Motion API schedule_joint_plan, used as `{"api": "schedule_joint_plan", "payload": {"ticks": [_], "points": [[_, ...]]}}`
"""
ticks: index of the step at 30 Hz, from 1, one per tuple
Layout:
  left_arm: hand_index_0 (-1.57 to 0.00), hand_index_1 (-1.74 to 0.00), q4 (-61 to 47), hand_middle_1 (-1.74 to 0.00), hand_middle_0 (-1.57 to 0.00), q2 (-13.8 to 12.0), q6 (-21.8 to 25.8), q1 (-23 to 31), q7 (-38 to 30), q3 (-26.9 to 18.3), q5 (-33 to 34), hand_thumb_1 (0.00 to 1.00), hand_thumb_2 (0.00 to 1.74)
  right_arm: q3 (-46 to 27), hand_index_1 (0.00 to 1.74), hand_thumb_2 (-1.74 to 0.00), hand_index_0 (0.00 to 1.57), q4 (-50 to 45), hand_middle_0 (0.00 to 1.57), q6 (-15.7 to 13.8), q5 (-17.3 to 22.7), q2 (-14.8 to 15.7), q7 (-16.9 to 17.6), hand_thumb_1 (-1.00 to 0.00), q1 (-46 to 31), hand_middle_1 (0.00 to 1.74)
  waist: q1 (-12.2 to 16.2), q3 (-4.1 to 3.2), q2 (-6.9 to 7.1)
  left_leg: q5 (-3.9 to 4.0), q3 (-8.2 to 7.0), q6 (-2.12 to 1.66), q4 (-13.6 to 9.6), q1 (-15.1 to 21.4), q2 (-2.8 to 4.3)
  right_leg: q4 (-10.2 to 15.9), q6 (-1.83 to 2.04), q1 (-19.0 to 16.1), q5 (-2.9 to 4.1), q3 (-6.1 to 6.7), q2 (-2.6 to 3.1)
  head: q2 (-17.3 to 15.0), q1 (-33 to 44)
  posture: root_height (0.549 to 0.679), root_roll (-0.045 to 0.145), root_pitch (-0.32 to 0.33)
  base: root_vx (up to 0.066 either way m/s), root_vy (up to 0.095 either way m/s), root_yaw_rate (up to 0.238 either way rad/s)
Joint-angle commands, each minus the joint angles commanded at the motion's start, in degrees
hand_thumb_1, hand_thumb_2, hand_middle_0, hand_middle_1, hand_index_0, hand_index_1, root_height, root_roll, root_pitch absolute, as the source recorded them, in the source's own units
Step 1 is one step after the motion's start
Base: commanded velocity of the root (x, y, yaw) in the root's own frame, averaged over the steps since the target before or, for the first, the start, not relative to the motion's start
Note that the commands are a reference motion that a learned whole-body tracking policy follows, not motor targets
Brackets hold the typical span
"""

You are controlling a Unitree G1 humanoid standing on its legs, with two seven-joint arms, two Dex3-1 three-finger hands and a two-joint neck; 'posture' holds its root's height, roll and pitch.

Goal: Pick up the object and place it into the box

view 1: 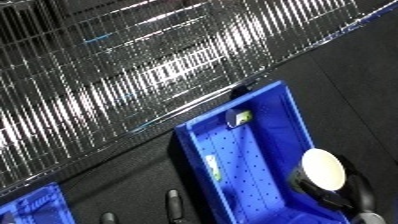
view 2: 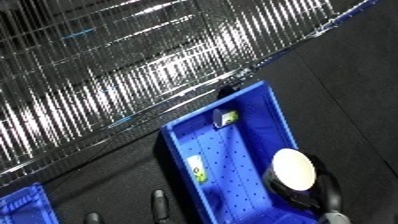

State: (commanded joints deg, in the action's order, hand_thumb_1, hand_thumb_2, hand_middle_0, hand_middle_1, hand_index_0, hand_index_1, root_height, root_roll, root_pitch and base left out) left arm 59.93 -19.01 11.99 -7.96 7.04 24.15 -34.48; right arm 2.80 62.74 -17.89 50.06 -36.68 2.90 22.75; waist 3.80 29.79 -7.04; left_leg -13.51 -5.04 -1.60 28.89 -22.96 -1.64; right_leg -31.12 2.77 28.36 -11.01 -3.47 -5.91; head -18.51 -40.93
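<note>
Nearly done, by the look of it — right hand (view 1: 324,192) curled around a white round object (view 1: 323,169), held over the near end of the blue bin (view 1: 293,107). Left to do: release and withdraw. Two small items lying in the bin ahead of the hand; wire mesh (view 1: 133,75) beyond — nothing blocking. Left hand out of view; grip unclear.

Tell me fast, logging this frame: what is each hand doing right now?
Left hand: out of view; can't tell what it's doing.
Right hand: closed around a white round object, above the blue bin.
</note>
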Motion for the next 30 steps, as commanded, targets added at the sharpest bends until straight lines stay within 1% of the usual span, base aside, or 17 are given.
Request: {"api": "schedule_joint_plan", "payload": {"ticks": [1, 5, 7, 11, 13, 16, 19, 22, 24, 27, 30], "points": [[0.0, 0.0, 0.31, 0.0, 0.0, 0.1, 0.13, -0.01, 0.28, 0.03, 0.04, 0.0, 0.0, 0.05, 0.0, 0.0, 0.0, 1.01, 0.0, 0.07, -0.17, 0.22, -0.27, 0.0, 0.16, 0.0, -0.04, 0.0, -0.18, 0.02, 0.01, 0.0, -0.05, 0.26, -0.09, 0.0, -0.02, -0.19, -0.03, -0.02, -0.04, -0.67, -0.29, 0.655, 0.079, 0.113, 0.004, 0.001, 0.031], [0.0, 0.0, 1.0, 0.0, 0.0, 0.44, 0.7, -0.15, 0.99, 0.13, -0.07, 0.0, 0.0, 0.05, 0.0, 0.0, 0.0, 3.34, 0.0, -0.17, -0.82, 0.72, -1.23, 0.0, 0.36, 0.0, -0.19, 0.0, -0.6, 0.06, 0.0, -0.01, -0.21, 1.07, -0.39, -0.21, -0.08, -0.74, -0.23, -0.16, -0.04, -1.91, -0.45, 0.655, 0.083, 0.103, 0.0, -0.002, 0.03], [0.0, 0.0, 1.06, 0.0, 0.0, 0.55, 0.83, -0.27, 1.2, 0.14, -0.17, 0.0, 0.0, 0.19, 0.0, 0.0, 0.0, 3.67, 0.0, -0.48, -1.9, 0.97, -1.45, 0.0, 0.29, 0.0, -0.22, 0.0, -0.65, 0.1, 0.03, -0.06, -0.27, 1.3, -0.46, -0.35, -0.08, -0.91, -0.32, -0.23, 0.01, -2.64, -0.28, 0.655, 0.084, 0.099, -0.003, -0.003, 0.039], [0.0, 0.0, 0.88, 0.0, 0.0, 0.57, 0.62, -0.42, 1.42, 0.04, -0.32, 0.0, 0.0, 1.2, 0.0, 0.0, 0.0, 3.14, 0.0, -0.56, -6.09, 1.82, -0.92, 0.0, -0.06, 0.0, -0.32, 0.0, -0.43, 0.43, 0.31, -0.17, -0.81, 2.01, -0.46, -0.17, -0.03, -1.58, -0.34, -0.3, 0.21, -3.81, 1.26, 0.655, 0.084, 0.091, 0.007, -0.003, 0.046], [0.0, 0.0, 0.73, 0.0, 0.0, 0.48, 0.39, -0.52, 1.46, -0.04, -0.41, 0.0, 0.0, 2.26, 0.0, 0.0, 0.0, 2.56, 0.0, -0.46, -8.38, 2.3, -1.58, 0.0, 0.05, 0.0, -0.51, 0.0, -0.18, 0.73, 0.49, -0.23, -1.45, 2.58, -0.42, 0.34, 0.01, -2.16, -0.24, -0.38, 0.34, -4.38, 2.53, 0.656, 0.084, 0.088, 0.008, -0.001, 0.058], [0.0, 0.0, 0.63, 0.0, 0.0, 0.23, -0.09, -0.8, 1.52, -0.43, -0.38, 0.0, 0.0, 4.2, 0.0, 0.0, 0.0, 1.38, 0.0, -0.03, -10.33, 2.83, -4.96, 0.0, 0.71, 0.0, -0.95, 0.0, 0.3, 1.07, 0.86, -0.37, -2.12, 3.16, -0.41, 0.91, 0.04, -2.9, -0.23, -0.55, 0.56, -5.19, 5.58, 0.657, 0.083, 0.083, -0.004, -0.003, 0.07], [0.0, 0.0, 0.65, 0.0, 0.0, -0.21, -0.92, -1.25, 1.55, -1.21, -0.11, 0.0, 0.0, 6.45, 0.0, 0.0, 0.0, -0.66, 0.0, 1.22, -10.97, 3.4, -9.24, 0.0, 1.2, 0.0, -1.45, 0.0, 1.03, 1.19, 1.29, -0.43, -2.29, 3.46, -0.43, 0.9, -0.01, -3.46, -0.45, -0.75, 0.75, -5.81, 8.9, 0.657, 0.082, 0.078, -0.01, -0.014, 0.085], [0.0, 0.0, 0.86, 0.0, 0.0, -0.86, -1.89, -1.96, 1.58, -2.15, 0.22, 0.0, 0.0, 8.81, 0.0, 0.0, 0.0, -2.75, 0.0, 3.33, -10.05, 4.26, -14.12, 0.0, 1.57, 0.0, -1.98, 0.0, 2.03, 1.38, 1.74, -0.46, -2.47, 3.77, -0.34, 0.9, -0.02, -4.13, -0.68, -0.96, 0.96, -7.42, 12.14, 0.658, 0.079, 0.072, -0.009, -0.028, 0.108], [0.0, 0.0, 1.23, 0.0, 0.0, -1.23, -2.3, -2.4, 1.58, -2.82, 0.66, 0.0, 0.0, 10.16, 0.0, 0.0, 0.0, -3.78, 0.0, 4.73, -9.23, 5.07, -16.69, 0.0, 1.77, 0.0, -2.42, -0.06, 2.79, 1.53, 2.09, -0.5, -2.63, 4.01, -0.23, 1.0, -0.01, -4.69, -0.8, -1.16, 1.09, -8.19, 14.47, 0.658, 0.076, 0.068, 0.0, -0.045, 0.119], [0.0, 0.0, 1.84, 0.0, 0.0, -1.58, -2.59, -2.88, 1.28, -3.65, 1.83, 0.0, 0.0, 11.92, 0.0, 0.0, 0.0, -5.08, 0.0, 6.53, -9.35, 6.59, -18.08, 0.0, 2.13, 0.0, -3.26, -0.35, 3.95, 1.81, 2.58, -0.51, -2.93, 4.37, 0.03, 1.32, 0.05, -5.58, -0.94, -1.59, 1.2, -8.41, 18.99, 0.659, 0.072, 0.064, 0.004, -0.061, 0.137], [0.0, 0.0, 2.58, 0.0, 0.0, -1.74, -2.93, -3.91, 0.74, -4.03, 2.84, 0.0, 0.0, 13.95, 0.0, 0.0, 0.0, -5.65, 0.0, 8.06, -11.55, 7.7, -18.07, 0.0, 3.37, 0.0, -4.18, -0.84, 4.82, 2.36, 3.0, -0.6, -3.51, 4.61, 0.32, 1.75, 0.14, -6.29, -1.07, -2.13, 1.25, -8.8, 24.29, 0.66, 0.068, 0.064, 0.001, -0.046, 0.154]]}}
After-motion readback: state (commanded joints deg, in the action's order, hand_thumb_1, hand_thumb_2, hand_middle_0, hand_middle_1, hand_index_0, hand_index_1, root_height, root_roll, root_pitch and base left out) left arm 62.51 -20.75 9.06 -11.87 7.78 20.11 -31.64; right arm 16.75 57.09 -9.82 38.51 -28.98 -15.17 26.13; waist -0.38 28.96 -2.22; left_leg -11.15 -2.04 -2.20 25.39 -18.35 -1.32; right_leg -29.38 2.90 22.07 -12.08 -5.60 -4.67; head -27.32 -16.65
